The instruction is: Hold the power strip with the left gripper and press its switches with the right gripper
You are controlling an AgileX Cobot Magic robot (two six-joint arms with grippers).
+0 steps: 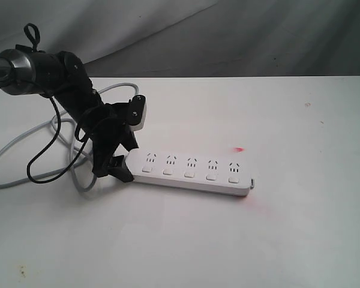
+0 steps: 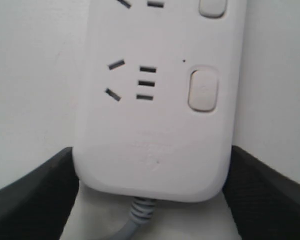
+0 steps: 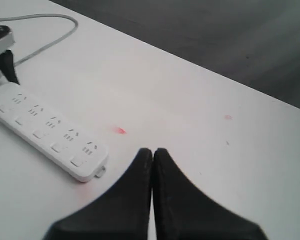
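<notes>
The white power strip point(image 1: 192, 175) lies flat on the white table point(image 1: 258, 240), its five sockets facing up. A row of white switches point(image 1: 189, 174) runs along its near edge. My left gripper point(image 1: 127, 159) is closed across the cord end of the strip. In the left wrist view both black fingers point(image 2: 35, 195) press the sides of the power strip point(image 2: 155, 125), and one switch point(image 2: 203, 90) shows just ahead. My right gripper point(image 3: 152, 151) is shut on nothing and hangs above bare table, apart from the free end of the power strip point(image 3: 45, 135). It is out of the exterior view.
The grey cord point(image 1: 24, 138) loops over the table behind and left of the left arm. A small red light spot point(image 1: 239, 149) falls on the table just beyond the strip's far end. The table's back edge point(image 1: 258, 77) meets a dark grey backdrop.
</notes>
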